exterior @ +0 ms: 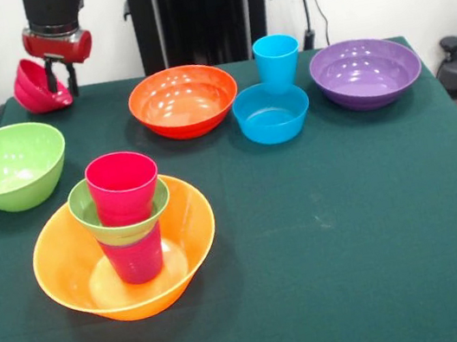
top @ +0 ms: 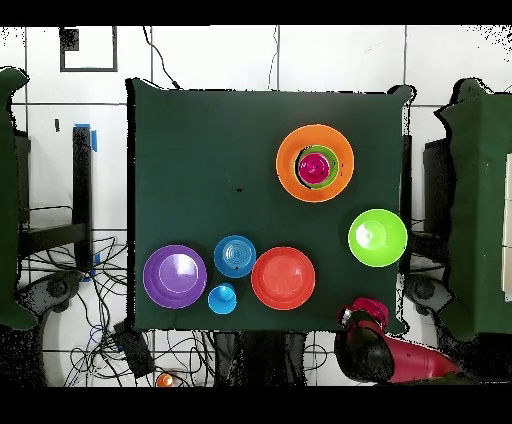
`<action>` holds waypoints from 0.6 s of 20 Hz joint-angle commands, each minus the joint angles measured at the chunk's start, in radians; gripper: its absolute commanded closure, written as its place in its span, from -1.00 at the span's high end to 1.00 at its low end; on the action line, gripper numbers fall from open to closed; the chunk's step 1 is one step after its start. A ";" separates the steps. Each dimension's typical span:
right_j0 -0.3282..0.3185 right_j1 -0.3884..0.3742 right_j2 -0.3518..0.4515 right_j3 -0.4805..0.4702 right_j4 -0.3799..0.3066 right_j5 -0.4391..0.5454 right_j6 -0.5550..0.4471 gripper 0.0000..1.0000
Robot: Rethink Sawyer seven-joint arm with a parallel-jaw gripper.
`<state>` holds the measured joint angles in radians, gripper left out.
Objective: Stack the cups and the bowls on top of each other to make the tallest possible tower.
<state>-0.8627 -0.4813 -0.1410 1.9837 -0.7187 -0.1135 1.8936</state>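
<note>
The end effector (exterior: 60, 74) is closed on the rim of the tilted pink bowl (exterior: 37, 87), lifted at the far left corner of the counter (exterior: 352, 229). It should be levelled and centred before being lowered onto the red cup (exterior: 123, 185) topping the tower (exterior: 126, 241), near left

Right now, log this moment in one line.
gripper: holding tilted pink bowl | tower: cup, green bowl, cup in orange bowl
</note>
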 commanded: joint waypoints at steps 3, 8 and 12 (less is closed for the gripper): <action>0.026 0.015 0.077 -0.078 0.011 0.064 0.066 1.00; 0.029 -0.005 0.084 -0.089 0.030 0.066 0.076 1.00; 0.056 0.011 0.027 -0.095 0.106 0.059 0.143 1.00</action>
<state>-0.8618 -0.4818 -0.1459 1.9830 -0.7091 -0.1137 1.8936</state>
